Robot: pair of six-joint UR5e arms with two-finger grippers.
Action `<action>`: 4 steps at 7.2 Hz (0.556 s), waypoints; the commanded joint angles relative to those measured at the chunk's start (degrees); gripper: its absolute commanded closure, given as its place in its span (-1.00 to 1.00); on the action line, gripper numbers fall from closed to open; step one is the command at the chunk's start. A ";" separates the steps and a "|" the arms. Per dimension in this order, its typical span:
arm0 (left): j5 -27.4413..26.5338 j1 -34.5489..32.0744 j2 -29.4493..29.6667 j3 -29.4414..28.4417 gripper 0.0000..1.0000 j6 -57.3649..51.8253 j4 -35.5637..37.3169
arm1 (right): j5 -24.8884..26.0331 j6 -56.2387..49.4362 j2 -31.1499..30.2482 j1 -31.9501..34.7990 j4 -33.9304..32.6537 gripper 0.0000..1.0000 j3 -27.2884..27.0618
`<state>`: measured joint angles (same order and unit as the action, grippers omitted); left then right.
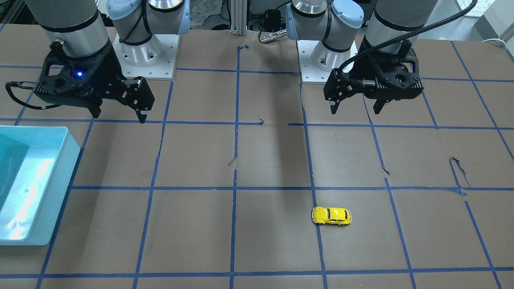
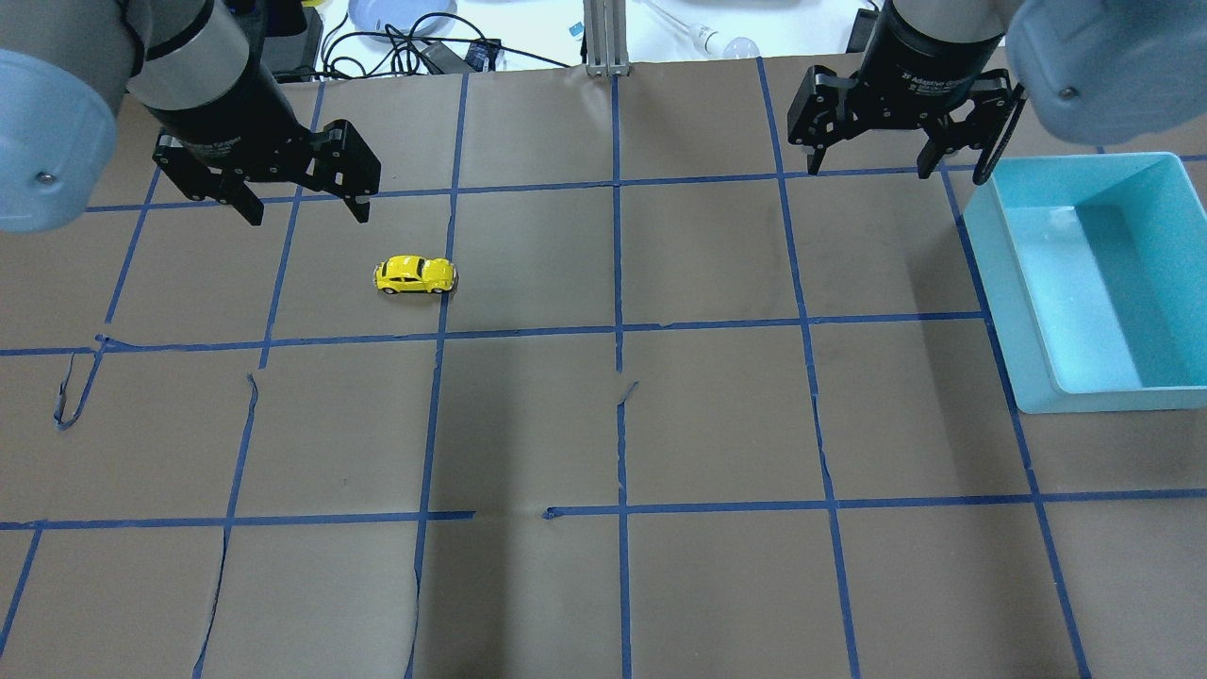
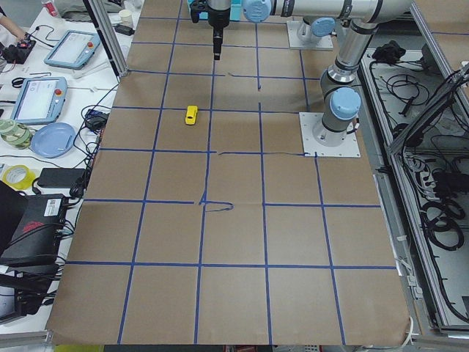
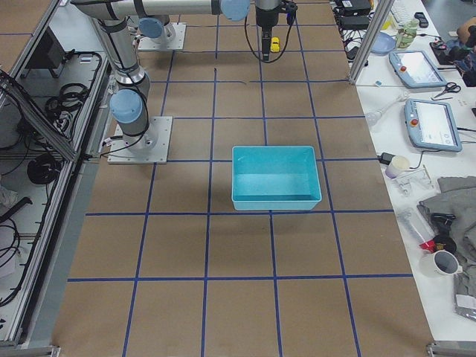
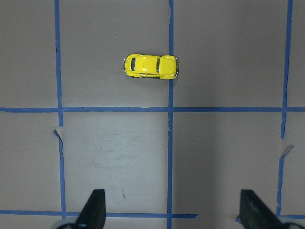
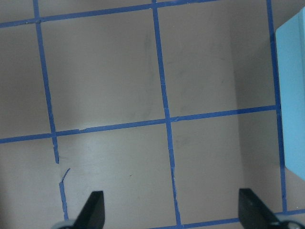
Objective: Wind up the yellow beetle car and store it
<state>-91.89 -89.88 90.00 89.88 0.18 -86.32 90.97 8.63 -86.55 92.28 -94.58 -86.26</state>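
The yellow beetle car (image 2: 415, 275) stands on its wheels on the brown table, left of centre in the overhead view. It also shows in the front view (image 1: 331, 216), the left wrist view (image 5: 150, 66), the left side view (image 3: 190, 115) and the right side view (image 4: 274, 44). My left gripper (image 2: 306, 211) hangs open and empty above the table, a little behind and to the left of the car; its fingertips (image 5: 96, 202) show wide apart. My right gripper (image 2: 868, 170) hangs open and empty near the bin; its fingertips (image 6: 95, 202) are apart too.
A light blue open bin (image 2: 1000, 273) stands at the table's right side in the overhead view, and also shows in the front view (image 1: 68, 152) and the right side view (image 4: 238, 178). Blue tape lines mark a grid on the brown paper. Cables, tablets and cups lie beyond the far edge.
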 commanded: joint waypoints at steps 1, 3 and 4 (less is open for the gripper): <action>0.05 -0.04 0.00 0.03 -1.00 0.00 0.01 | -0.09 0.34 0.06 0.00 -1.21 -1.00 -0.05; 0.05 -0.04 0.18 -0.06 -1.00 0.00 0.10 | -0.09 0.42 -0.03 0.00 -1.22 -1.00 -0.05; 0.05 -0.04 0.18 -0.06 -1.00 0.00 0.27 | -0.09 0.43 -0.03 0.00 -1.22 -1.00 -0.05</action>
<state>-91.85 -89.91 90.13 89.84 0.17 -86.19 90.88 9.01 -86.56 92.28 -95.74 -86.30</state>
